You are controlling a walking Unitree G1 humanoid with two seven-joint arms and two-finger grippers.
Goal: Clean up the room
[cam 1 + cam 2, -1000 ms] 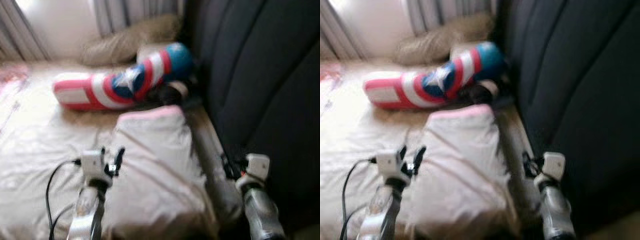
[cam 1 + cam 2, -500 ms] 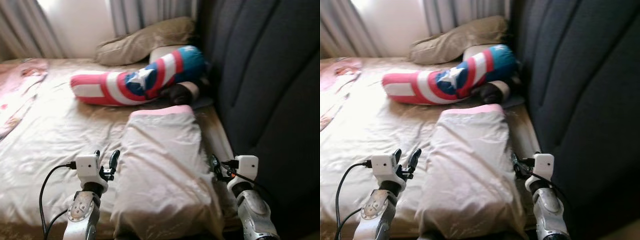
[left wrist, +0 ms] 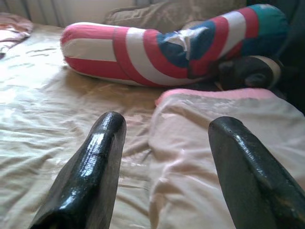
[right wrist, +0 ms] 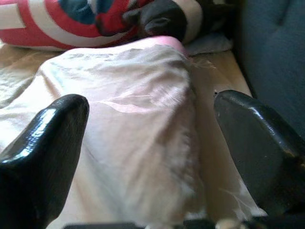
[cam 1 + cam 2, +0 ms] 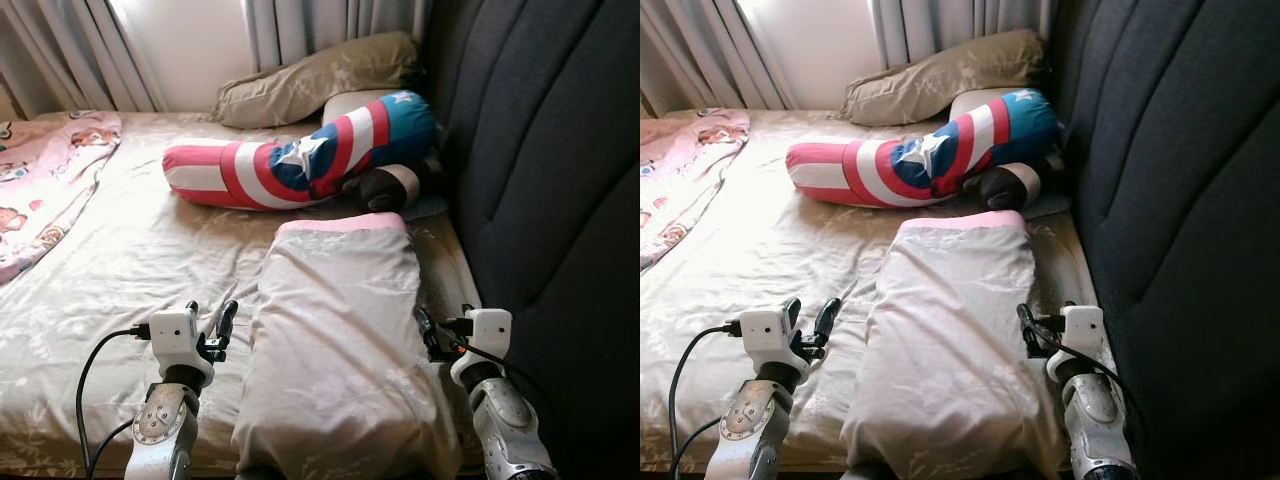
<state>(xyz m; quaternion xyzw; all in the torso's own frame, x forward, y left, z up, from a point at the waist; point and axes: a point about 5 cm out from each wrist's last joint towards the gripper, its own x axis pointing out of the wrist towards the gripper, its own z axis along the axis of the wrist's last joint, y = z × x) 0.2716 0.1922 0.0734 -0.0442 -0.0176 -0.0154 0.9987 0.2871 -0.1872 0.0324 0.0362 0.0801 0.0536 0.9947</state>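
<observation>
A long pale pink pillow (image 5: 340, 340) lies on the bed right in front of me, its pink-edged end pointing away. My left gripper (image 5: 211, 316) hovers open just to the pillow's left, above the beige sheet. In the left wrist view its fingers (image 3: 95, 157) frame the pillow's edge (image 3: 214, 157). My right gripper (image 5: 424, 328) is open at the pillow's right side, close to the headboard; the right wrist view looks over the pillow (image 4: 128, 109) between its spread fingers (image 4: 47, 138). Neither holds anything. Behind lies a red, white and blue star bolster (image 5: 300, 160).
A dark padded headboard (image 5: 540, 170) runs along the right. A beige pillow (image 5: 315, 80) lies at the far end by the curtains (image 5: 80, 50). A pink patterned blanket (image 5: 45, 180) covers the bed's left side. A dark brown and cream plush (image 5: 385, 187) sits under the bolster.
The whole picture has shifted and sharpened from blur, so the camera moved. Both grippers stay open on either side of the pillow.
</observation>
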